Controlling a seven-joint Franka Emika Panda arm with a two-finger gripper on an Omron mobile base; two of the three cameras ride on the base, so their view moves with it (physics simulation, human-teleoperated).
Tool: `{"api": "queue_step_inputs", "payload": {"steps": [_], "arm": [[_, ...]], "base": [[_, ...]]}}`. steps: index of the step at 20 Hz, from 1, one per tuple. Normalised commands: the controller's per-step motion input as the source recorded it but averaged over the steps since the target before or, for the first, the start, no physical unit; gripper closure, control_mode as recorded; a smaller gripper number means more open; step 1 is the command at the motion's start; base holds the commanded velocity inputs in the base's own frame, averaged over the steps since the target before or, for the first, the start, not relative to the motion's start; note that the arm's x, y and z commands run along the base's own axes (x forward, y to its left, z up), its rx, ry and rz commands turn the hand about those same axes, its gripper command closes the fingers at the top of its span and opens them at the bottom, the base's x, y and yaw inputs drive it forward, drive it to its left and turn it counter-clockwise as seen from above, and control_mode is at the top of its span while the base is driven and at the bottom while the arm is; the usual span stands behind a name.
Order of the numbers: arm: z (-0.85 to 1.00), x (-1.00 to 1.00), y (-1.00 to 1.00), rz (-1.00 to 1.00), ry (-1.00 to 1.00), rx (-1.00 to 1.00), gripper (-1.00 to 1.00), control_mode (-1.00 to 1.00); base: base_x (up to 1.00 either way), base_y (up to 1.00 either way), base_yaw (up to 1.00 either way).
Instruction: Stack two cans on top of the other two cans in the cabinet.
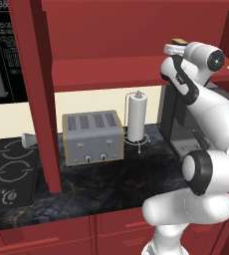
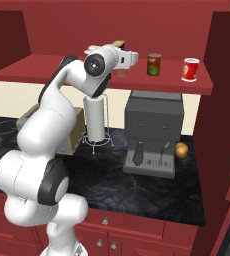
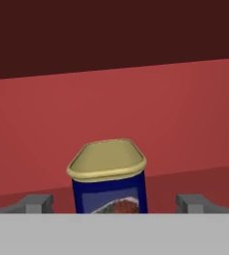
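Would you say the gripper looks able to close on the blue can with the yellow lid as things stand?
Probably yes: the blue can stands upright between the open gripper's fingertips, nothing in between.

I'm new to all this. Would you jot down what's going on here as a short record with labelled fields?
Place: dark red wooden cabinet shelf above a dark stone counter
Gripper: open, fingers either side of the blue tin with a yellow lid, not closed on it
Other tins on shelf: dark red with green band; bright red with white label
Stacking: none seen yet
Counter items: silver toaster, paper towel roll, grey coffee machine
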Motion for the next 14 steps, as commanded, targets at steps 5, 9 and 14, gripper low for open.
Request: {"api": "queue_step_inputs", "payload": {"steps": [5,9,14], "arm": [[0.00,-0.28,0.00,0.00,0.00,0.00,-1.00,-1.00],[0.00,-0.57,0.00,0.00,0.00,0.00,-1.00,-1.00],[0.04,-0.46,0.00,0.00,0.00,0.00,-1.00,-1.00]], "base": [[0.00,0.00,0.00],[0.00,0.00,0.00],[0.00,0.00,0.00]]}}
